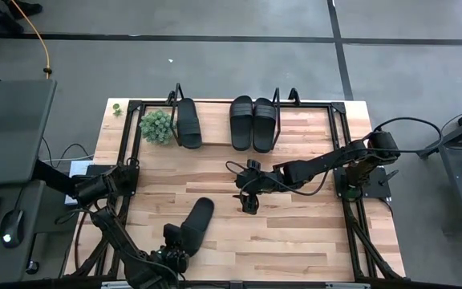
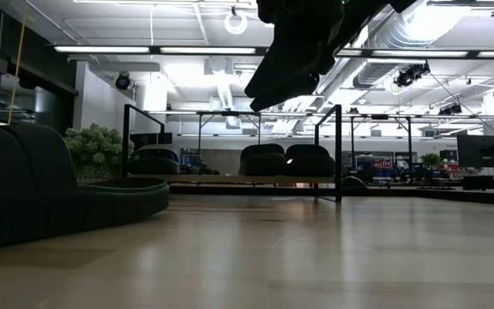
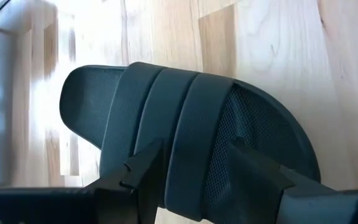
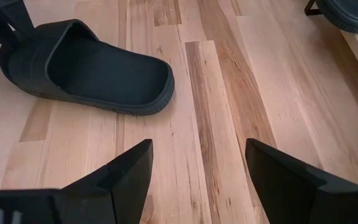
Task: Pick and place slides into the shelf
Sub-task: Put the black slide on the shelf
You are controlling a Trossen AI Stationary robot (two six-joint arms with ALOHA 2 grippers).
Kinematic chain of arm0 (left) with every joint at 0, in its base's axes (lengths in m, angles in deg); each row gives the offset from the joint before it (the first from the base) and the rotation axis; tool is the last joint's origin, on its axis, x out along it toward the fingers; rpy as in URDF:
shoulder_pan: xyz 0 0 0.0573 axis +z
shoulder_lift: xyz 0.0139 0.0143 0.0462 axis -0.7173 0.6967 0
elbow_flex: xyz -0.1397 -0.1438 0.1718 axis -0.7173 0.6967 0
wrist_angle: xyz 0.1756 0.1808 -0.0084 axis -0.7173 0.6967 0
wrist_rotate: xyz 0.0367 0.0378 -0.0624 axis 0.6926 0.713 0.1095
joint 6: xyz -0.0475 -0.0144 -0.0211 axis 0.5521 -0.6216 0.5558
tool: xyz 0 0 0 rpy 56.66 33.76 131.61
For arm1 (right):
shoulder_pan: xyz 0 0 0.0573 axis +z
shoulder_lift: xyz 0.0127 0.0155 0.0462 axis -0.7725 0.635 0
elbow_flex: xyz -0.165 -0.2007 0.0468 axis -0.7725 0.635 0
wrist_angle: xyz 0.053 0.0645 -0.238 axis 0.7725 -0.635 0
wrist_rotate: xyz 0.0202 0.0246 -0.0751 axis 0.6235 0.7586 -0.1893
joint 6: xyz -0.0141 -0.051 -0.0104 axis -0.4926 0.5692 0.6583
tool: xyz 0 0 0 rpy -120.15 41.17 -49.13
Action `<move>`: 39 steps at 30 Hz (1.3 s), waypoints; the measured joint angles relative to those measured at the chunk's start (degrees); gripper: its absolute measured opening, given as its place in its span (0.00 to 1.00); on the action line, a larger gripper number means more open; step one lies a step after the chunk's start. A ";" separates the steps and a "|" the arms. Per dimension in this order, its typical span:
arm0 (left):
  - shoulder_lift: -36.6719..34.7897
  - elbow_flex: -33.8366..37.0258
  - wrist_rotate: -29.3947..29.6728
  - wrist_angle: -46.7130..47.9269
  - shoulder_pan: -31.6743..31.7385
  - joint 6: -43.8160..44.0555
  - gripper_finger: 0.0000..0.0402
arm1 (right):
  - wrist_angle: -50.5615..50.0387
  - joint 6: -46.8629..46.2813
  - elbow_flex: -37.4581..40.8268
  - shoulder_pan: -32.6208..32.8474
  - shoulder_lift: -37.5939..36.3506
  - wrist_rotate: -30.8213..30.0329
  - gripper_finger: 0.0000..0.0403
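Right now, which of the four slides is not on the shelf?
The slide lying on the tabletop at the left claw, whose fingers straddle its strap. The other three sit on the shelf.

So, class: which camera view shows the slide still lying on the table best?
The right wrist view: nearly the whole slide lies unobstructed. The high view shows it small, near the left gripper; the left wrist view partly hidden by the fingers; the low view just a side edge.

Left claw low at the near edge, arm folded back, fingers spread. Right arm stretched toward centre; right claw hanging empty, fingers wide apart.
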 joint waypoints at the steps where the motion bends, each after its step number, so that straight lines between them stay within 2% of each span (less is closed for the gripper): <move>1: 0.00 0.00 0.00 0.00 0.00 -0.02 0.40 | 0.00 0.00 0.00 0.00 0.00 0.00 0.62; 19: 0.00 3.06 0.61 -2.48 1.07 0.20 0.40 | -0.08 0.01 0.00 0.00 0.00 0.00 0.62; 39: 0.00 3.13 7.92 -2.03 1.29 2.88 0.40 | -0.44 -0.01 0.00 -0.01 0.00 0.01 0.62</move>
